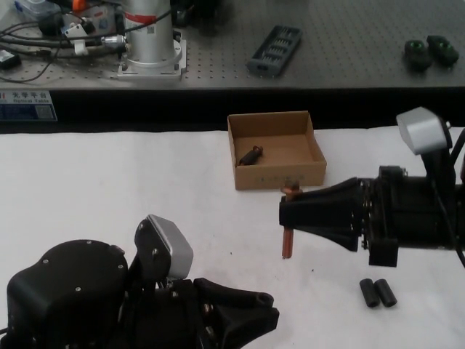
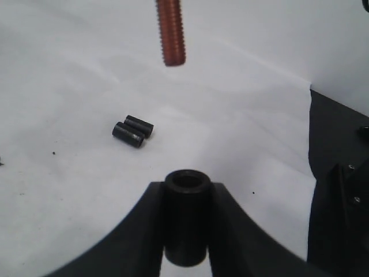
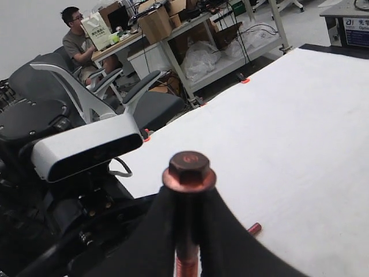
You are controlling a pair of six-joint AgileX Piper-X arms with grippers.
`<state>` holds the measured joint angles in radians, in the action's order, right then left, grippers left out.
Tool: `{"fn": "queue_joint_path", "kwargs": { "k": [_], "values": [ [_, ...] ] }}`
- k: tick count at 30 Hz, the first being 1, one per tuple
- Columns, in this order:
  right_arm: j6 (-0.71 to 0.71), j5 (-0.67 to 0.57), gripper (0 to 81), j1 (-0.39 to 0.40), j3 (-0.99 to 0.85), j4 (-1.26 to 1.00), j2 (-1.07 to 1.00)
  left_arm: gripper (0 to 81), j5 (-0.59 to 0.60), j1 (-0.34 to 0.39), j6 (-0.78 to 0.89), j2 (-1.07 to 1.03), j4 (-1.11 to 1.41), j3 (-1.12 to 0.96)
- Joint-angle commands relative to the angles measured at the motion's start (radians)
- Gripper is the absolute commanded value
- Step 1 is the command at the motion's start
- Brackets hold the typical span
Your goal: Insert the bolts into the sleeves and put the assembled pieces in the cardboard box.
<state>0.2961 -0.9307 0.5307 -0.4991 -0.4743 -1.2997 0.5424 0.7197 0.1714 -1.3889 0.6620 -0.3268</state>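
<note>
Right gripper (image 3: 187, 203) hangs the bolt (image 1: 288, 240) thread-down just before the cardboard box (image 1: 279, 175). Left gripper (image 2: 185, 234) pinches a sleeve (image 2: 185, 183) bore-up, surely for mating

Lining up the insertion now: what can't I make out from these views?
- Left wrist view: bolt's head, cut off by the top edge.
- Right wrist view: bolt's tip, cut off by the bottom edge.
- High view: sleeve, lost against the black left claw.
- High view: piece in the cardboard box, too small to judge.
</note>
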Motion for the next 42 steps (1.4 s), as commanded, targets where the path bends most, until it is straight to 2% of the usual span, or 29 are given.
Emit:
{"fn": "queue_joint_path", "kwargs": {
  "k": [1,10,19,30,42],
  "values": [
    [0.003,-0.004,4.3,-0.006,0.000,-0.018,0.014,11.4,0.025,0.005,-0.020,0.002,0.013,-0.011],
    [0.026,-0.024,4.3,-0.004,0.000,-0.018,0.014,11.4,0.100,0.005,-0.005,0.002,0.013,-0.047],
    [0.044,-0.034,4.3,0.003,0.019,-0.029,0.014,11.4,0.094,0.005,0.006,0.002,-0.013,-0.050],
    [0.048,-0.027,4.3,0.066,0.019,-0.027,0.014,11.4,0.072,0.005,0.055,0.002,-0.013,-0.050],
    [0.048,-0.025,4.3,0.066,0.023,-0.027,0.014,11.4,0.038,0.005,0.088,0.002,-0.008,-0.059]
  ]
}}
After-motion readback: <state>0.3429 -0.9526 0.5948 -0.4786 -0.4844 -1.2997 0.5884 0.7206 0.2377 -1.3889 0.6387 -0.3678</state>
